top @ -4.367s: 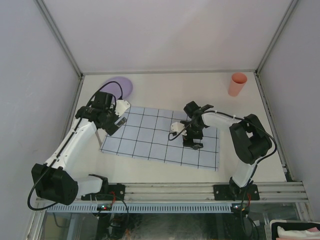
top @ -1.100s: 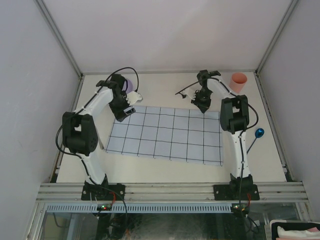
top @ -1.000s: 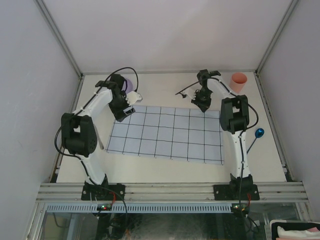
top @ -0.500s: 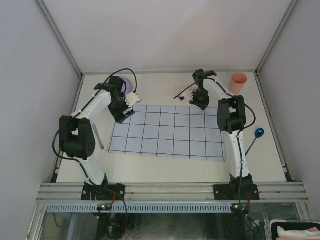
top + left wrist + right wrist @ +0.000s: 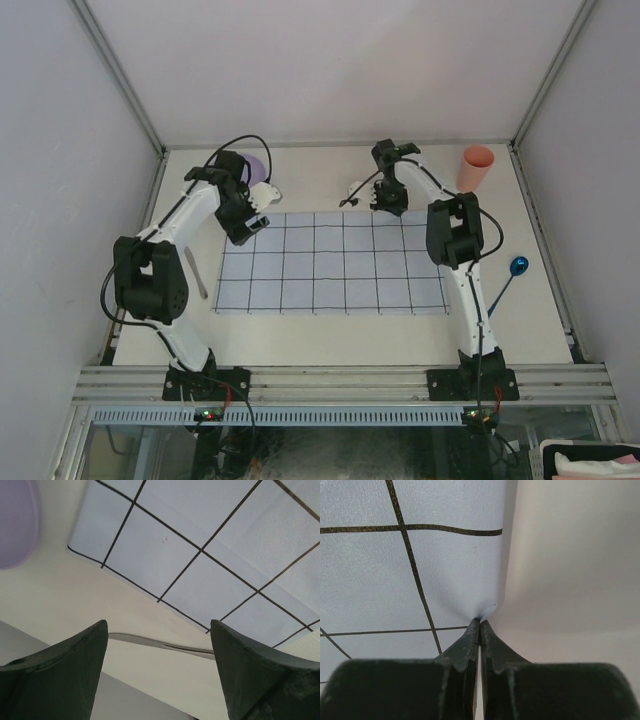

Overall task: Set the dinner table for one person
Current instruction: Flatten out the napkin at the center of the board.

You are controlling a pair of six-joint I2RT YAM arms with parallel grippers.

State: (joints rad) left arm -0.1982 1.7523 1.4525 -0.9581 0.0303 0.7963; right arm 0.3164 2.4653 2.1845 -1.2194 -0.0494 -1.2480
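Note:
A pale blue-grey cloth [image 5: 330, 265] with a dark grid lies flat on the off-white dinner table [image 5: 330, 335]. My right gripper [image 5: 390, 200] is at the cloth's far edge. In the right wrist view its jaws [image 5: 480, 621] are shut, pinching a puckered bit of the cloth [image 5: 410, 565] by its edge. My left gripper [image 5: 249, 226] hovers over the cloth's far left corner. It [image 5: 157, 625] is open with nothing between its fingers, and the cloth corner [image 5: 200, 540] lies below it.
A purple plate [image 5: 262, 168] sits at the far left, half hidden by the left arm. A salmon cup [image 5: 474, 168] stands at the far right. A blue spoon [image 5: 517, 266] lies right of the cloth. A silver utensil [image 5: 196, 272] lies left of it, near the table edge.
The right gripper has moved toward the far side of the table, pulling the cloth with it. The cloth now lies squarer to the table. The left gripper has shifted right and toward the far side and stays open.

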